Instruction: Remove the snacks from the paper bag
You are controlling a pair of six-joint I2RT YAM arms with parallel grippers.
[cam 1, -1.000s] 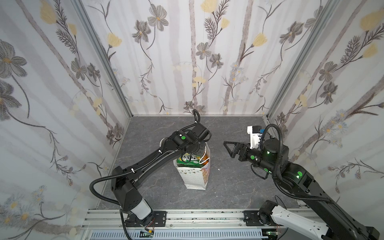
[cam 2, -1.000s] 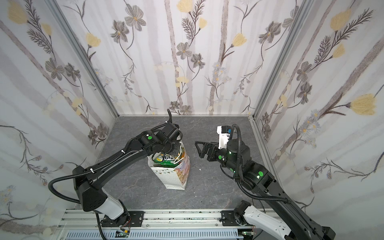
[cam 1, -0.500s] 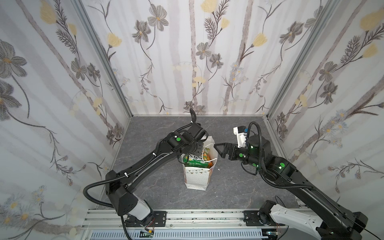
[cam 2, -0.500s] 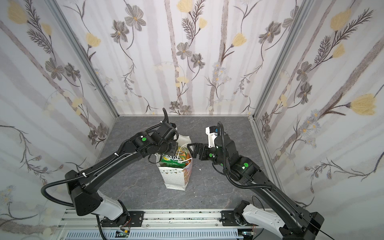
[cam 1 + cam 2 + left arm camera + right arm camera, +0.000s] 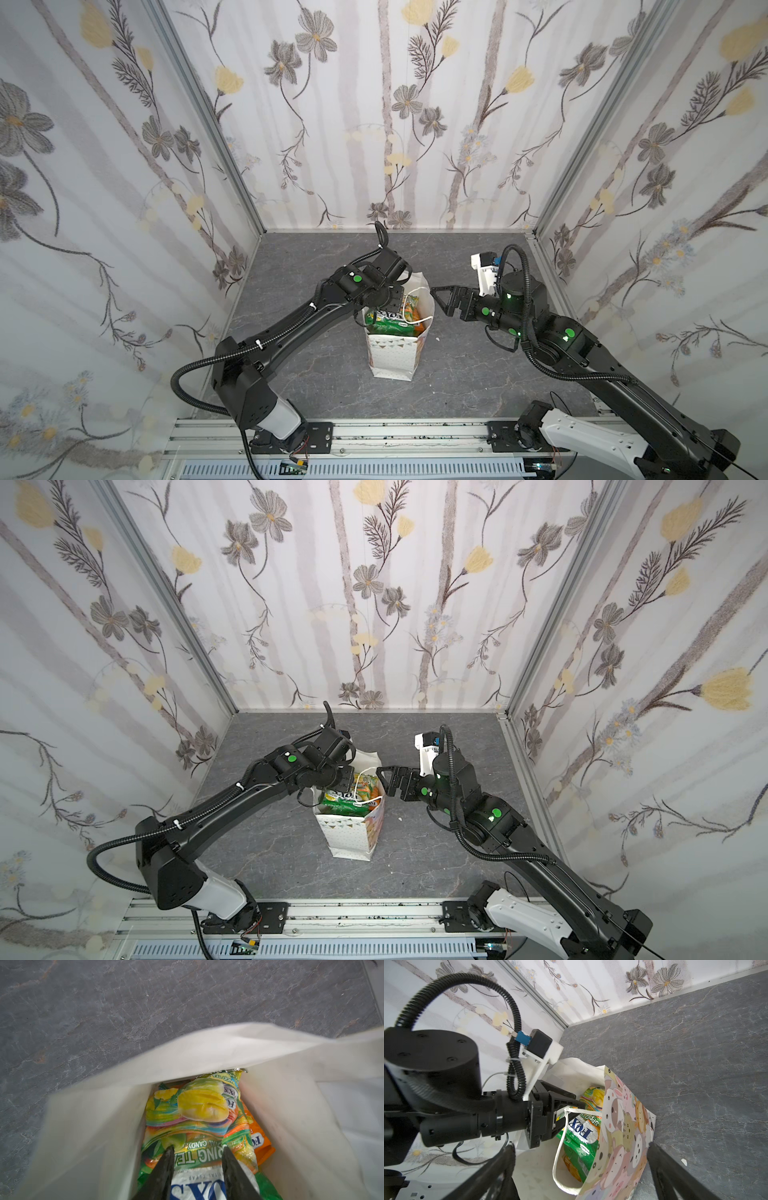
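Item: paper bag (image 5: 392, 357), upright mid-bench (image 5: 457, 374); snacks (image 5: 390, 322) all inside.
Left fingers (image 5: 164, 1169): closed a second ago, now part-open in the mouth, tips on the top green packet (image 5: 199, 1155), nothing gripped.
Right fingers (image 5: 670, 1172): wide, empty, newly arrived beside the right rim.
First extraction likely imminent.

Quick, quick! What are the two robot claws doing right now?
Left gripper: open, tips at the green-and-white crinkly FOX'S packet inside the white paper gift bag, nothing gripped.
Right gripper: wide open beside the bag, empty.
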